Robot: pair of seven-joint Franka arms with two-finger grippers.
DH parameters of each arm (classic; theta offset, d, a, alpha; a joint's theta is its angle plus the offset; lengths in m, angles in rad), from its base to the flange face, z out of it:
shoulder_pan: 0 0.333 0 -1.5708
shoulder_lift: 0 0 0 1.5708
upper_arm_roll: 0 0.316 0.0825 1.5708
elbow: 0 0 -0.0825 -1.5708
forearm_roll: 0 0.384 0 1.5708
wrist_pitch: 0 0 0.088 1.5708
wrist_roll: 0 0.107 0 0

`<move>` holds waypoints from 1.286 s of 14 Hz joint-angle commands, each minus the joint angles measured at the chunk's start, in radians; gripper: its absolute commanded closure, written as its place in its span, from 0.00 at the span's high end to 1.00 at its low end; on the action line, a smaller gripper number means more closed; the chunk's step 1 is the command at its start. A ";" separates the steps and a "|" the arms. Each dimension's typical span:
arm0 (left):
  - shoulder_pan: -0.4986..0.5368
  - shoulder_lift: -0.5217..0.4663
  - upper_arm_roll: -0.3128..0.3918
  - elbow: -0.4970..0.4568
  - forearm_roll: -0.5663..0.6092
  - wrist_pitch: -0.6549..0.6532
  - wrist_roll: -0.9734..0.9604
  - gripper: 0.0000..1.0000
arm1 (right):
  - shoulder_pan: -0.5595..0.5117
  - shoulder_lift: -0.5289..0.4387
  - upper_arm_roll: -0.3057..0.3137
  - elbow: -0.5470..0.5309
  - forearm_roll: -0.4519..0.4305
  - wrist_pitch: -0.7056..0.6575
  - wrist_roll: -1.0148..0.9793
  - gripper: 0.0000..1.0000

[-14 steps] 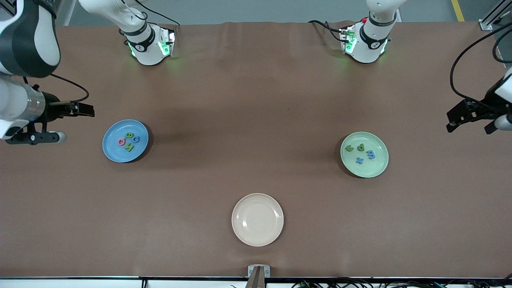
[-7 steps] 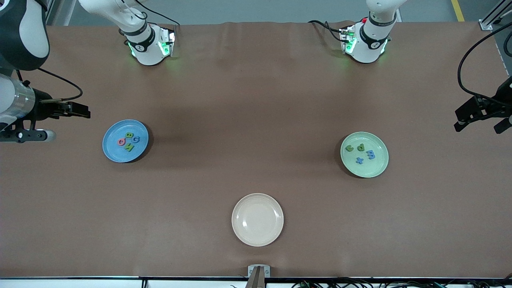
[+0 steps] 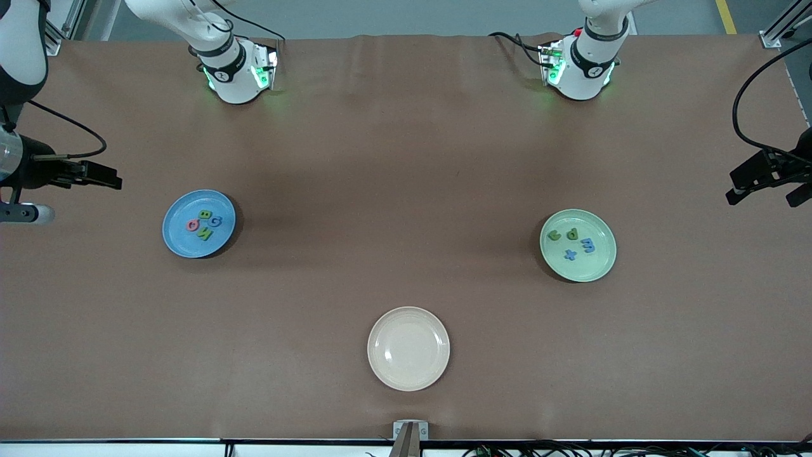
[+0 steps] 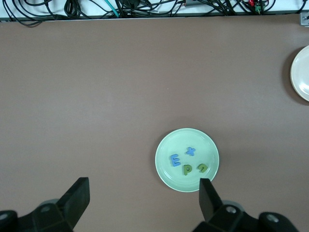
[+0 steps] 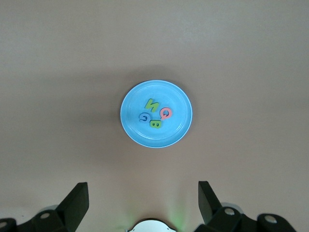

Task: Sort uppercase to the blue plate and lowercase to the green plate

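Note:
The blue plate point(image 3: 181, 240) point(image 5: 137, 130) holds the uppercase letters: green B point(image 3: 205, 214), blue G point(image 3: 216, 221), red-pink Q point(image 3: 192, 225) and green N point(image 3: 204, 234). On the green plate point(image 3: 590, 266) point(image 4: 166, 142) lie the lowercase letters: green n point(image 3: 554, 235), green p point(image 3: 571, 233), blue m point(image 3: 588, 245) and blue x point(image 3: 570, 255). My right gripper point(image 3: 104, 176) point(image 5: 143, 198) hangs open and empty over bare table at the right arm's end. At the left arm's end my left gripper point(image 3: 767, 190) point(image 4: 143, 195) is open and empty too.
An empty cream plate point(image 3: 408, 348) point(image 4: 301, 72) sits in the middle, nearer the front camera than both other plates. The two arm bases point(image 3: 235, 73) point(image 3: 580, 66) stand at the table's back edge. Cables point(image 4: 145, 7) run along the front edge.
Both grippers have drawn outward, away from their plates toward the table's ends. Plates and letters have not moved.

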 commanded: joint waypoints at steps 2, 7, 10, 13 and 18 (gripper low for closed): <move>-0.216 -0.001 0.201 0.022 -0.014 -0.042 0.006 1.00 | -0.024 -0.002 0.005 0.016 0.000 -0.005 0.008 1.00; -0.259 0.000 0.236 0.023 -0.014 -0.042 0.003 1.00 | -0.023 0.004 0.008 0.039 0.017 -0.008 0.008 1.00; -0.391 -0.001 0.369 0.022 -0.014 -0.045 0.000 1.00 | -0.017 0.041 0.013 0.140 0.007 -0.022 0.005 1.00; -0.385 -0.003 0.367 0.022 -0.014 -0.051 0.002 1.00 | -0.024 0.038 0.010 0.197 0.017 -0.042 0.003 1.00; -0.385 -0.001 0.366 0.019 -0.014 -0.076 0.000 1.00 | -0.020 0.023 0.014 0.219 0.022 -0.103 -0.003 1.00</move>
